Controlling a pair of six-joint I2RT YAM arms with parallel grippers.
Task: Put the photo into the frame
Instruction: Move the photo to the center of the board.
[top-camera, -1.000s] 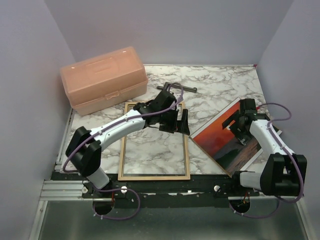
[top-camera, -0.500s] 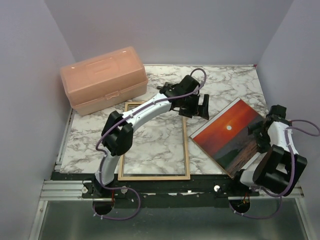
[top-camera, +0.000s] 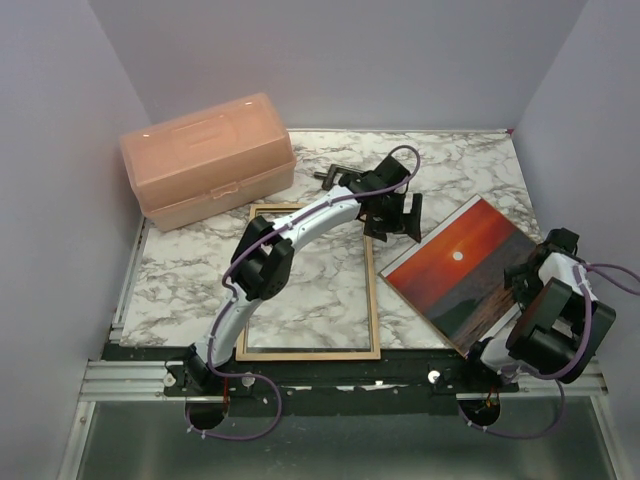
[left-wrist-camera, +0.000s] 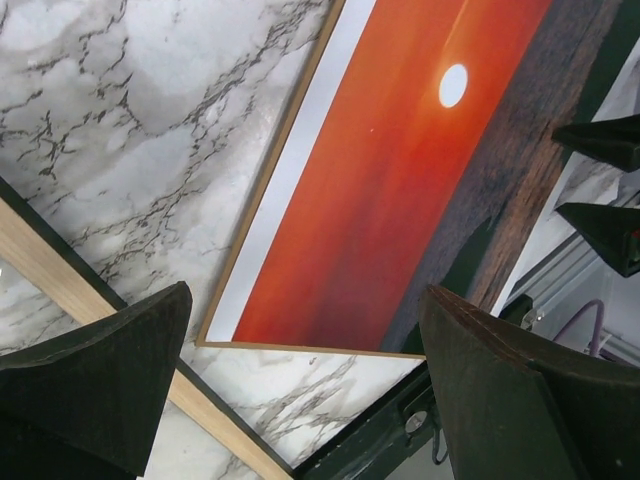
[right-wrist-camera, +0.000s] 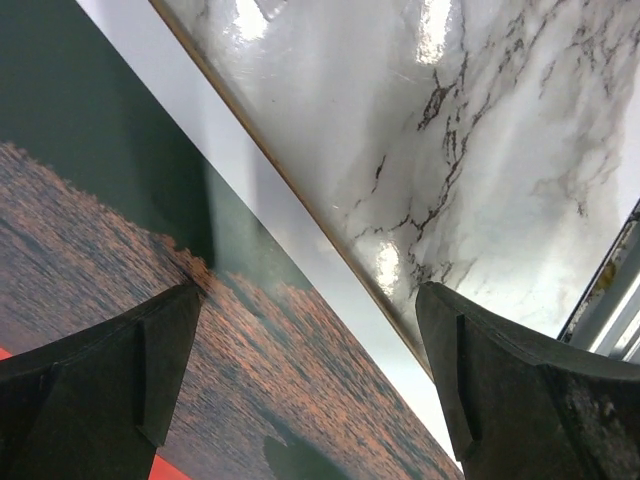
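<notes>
Glossy red-orange sunset photo (top-camera: 455, 272) lies diagonally; open right gripper (right-wrist-camera: 305, 295) over its lower-right edge (left gripper (top-camera: 395, 222), open, at upper-left corner)

Upper left, a peach-pink plastic toolbox (top-camera: 207, 158) sits with its lid shut, askew on the white marble-pattern table (top-camera: 460, 165). Top centre, a small grey metal piece (top-camera: 328, 174) lies on the marble, too small to make out. Pale lilac walls (top-camera: 330, 60) close in the back and both sides.
</notes>
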